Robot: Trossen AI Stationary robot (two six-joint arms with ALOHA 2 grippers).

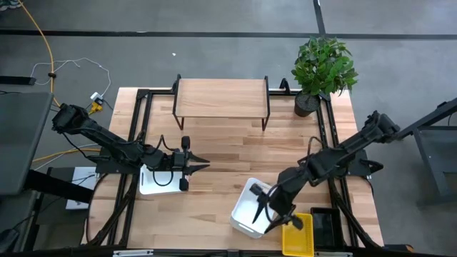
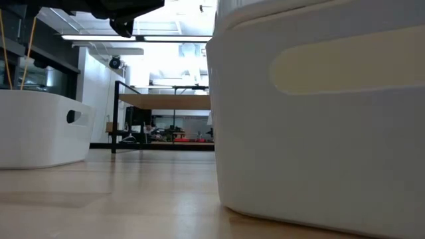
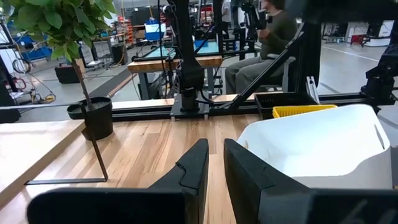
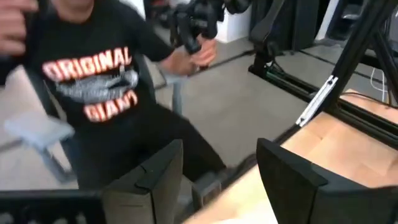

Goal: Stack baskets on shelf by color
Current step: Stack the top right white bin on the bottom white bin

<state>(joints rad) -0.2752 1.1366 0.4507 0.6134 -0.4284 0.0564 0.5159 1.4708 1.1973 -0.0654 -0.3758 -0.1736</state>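
Note:
One white basket sits near the table's near edge and fills the low view. In the left wrist view the white basket stands upright, its opening facing up. My right gripper is part open, high above that basket; the wrist view shows its fingers apart. A yellow basket lies just right of it. A second white basket rests flat under my left arm. My left gripper is shut, empty, and points right. The shelf stands bare at the far side. My right gripper is in the air well above the white basket, slanting in from the right, with its fingers apart.
A potted plant stands right of the shelf at the far right corner. Black frame rails run along the table's left and right sides. A seated person is beyond the near edge. Bare wood lies between shelf and baskets.

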